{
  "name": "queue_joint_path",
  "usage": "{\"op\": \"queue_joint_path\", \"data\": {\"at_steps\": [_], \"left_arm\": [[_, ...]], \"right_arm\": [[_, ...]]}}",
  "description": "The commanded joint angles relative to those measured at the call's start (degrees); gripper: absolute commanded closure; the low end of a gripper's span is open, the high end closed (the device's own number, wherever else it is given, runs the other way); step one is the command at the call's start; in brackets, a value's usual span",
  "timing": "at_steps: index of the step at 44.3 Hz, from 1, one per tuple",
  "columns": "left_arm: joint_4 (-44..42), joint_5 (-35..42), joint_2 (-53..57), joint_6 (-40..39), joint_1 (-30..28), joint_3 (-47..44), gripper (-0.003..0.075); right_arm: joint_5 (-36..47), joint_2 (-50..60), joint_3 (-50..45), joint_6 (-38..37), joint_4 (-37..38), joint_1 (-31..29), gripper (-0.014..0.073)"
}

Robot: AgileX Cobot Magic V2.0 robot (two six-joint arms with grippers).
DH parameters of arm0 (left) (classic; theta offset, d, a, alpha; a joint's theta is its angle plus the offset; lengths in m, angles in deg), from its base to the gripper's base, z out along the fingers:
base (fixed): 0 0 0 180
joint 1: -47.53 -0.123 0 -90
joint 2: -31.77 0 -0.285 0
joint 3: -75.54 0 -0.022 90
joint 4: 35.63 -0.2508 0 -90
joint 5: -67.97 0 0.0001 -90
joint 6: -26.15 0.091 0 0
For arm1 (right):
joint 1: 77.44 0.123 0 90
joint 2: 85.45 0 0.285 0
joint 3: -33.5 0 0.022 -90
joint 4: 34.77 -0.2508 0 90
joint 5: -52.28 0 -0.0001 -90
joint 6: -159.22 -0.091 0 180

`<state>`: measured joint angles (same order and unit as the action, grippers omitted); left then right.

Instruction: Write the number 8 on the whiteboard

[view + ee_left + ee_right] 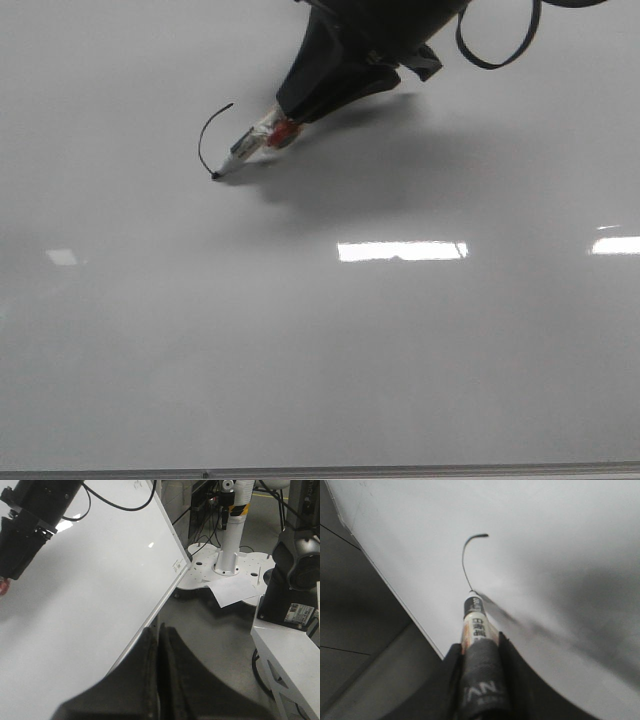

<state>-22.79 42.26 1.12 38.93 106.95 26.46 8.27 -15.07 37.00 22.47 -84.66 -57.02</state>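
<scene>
— How far was the number 8 (205, 135) at that moment?

— Only a first curved stroke was on the whiteboard (320, 360), a thin black arc in the upper left part of the front view. The marker (245, 150) touched the board with its tip at the lower end of this arc.

— And the fingers?

— I saw the right fingers (479, 672) closed around the marker body, with the labelled part and the tip sticking out in front. The left fingers (159, 680) were pressed together and held nothing, beside the board edge.

— How would it handle?

— I judged the marker light and stiff, but its barrel smooth, so it could slip or turn under pressure. I would hold it at the middle of the barrel. The glossy board gave little friction to the tip.
</scene>
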Motion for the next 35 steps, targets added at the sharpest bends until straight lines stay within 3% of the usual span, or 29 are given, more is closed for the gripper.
{"op": "queue_joint_path", "data": {"at_steps": [1,15,27,35], "left_arm": [[1.0,4.44,-0.27,-0.52,0.2,1.65,0.0741],[1.0,4.44,-0.27,-0.52,0.2,1.65,0.0741],[1.0,4.44,-0.27,-0.52,0.2,1.65,0.0741],[1.0,4.32,-0.27,-0.52,0.2,1.65,0.0741]], "right_arm": [[3.82,4.46,-1.11,0.56,0.68,-2.57,0.0663],[3.83,8.26,-10.97,2.64,1.85,-5.03,0.0663],[10.33,4.86,-12.21,2.69,-0.37,1.98,0.0663],[11.02,1.65,-7.41,2.69,-3.09,6.35,0.0663]]}}
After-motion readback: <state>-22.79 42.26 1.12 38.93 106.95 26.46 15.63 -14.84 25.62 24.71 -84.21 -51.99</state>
